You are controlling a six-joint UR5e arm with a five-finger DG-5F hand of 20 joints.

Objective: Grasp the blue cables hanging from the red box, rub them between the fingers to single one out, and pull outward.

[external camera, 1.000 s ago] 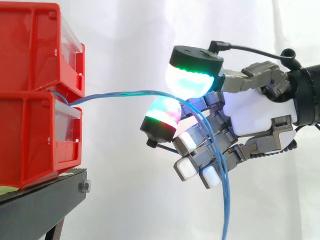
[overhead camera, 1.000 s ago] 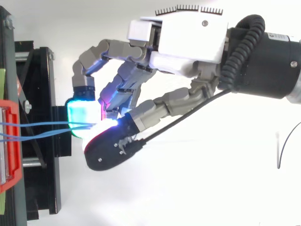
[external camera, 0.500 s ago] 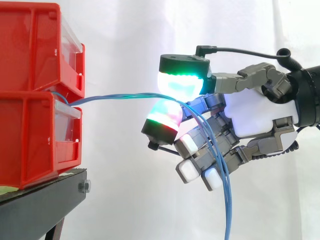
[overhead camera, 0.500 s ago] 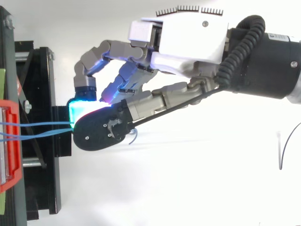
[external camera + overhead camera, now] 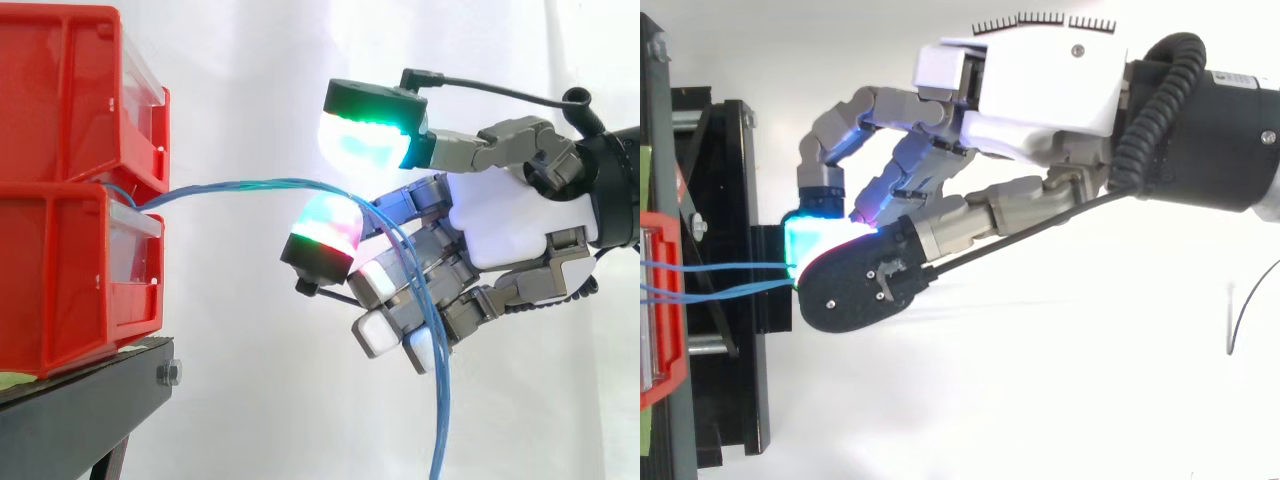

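**Desk:** What do we have from the side?

**Field:** We see the hand [image 5: 500, 225] reaching in from the right before the white curtain [image 5: 250, 60], its fingers curled. The blue cables [image 5: 250, 185] come out at the left where the upper red box [image 5: 60, 90] sits on the lower red box [image 5: 60, 280]. They arch to the right, drape over a curled finger with a red-and-green pad [image 5: 325, 232], and hang down across the other fingers to the bottom edge. The thumb's green-and-white pad [image 5: 365, 135] sits just above the cables with a gap between them, so we call it a loose hook, not a pinch. Both boxes stand on the black stand [image 5: 80, 410].

**Desk:** And from above?

**Field:** We look down on the hand [image 5: 1040, 90] entering from the right. The cables [image 5: 720, 266] run right from the red box at the left edge, cross over the stand [image 5: 735, 380] and vanish beneath the thumb's black back, beside a cyan pad [image 5: 805, 240]. We cannot tell from here whether the thumb touches them.
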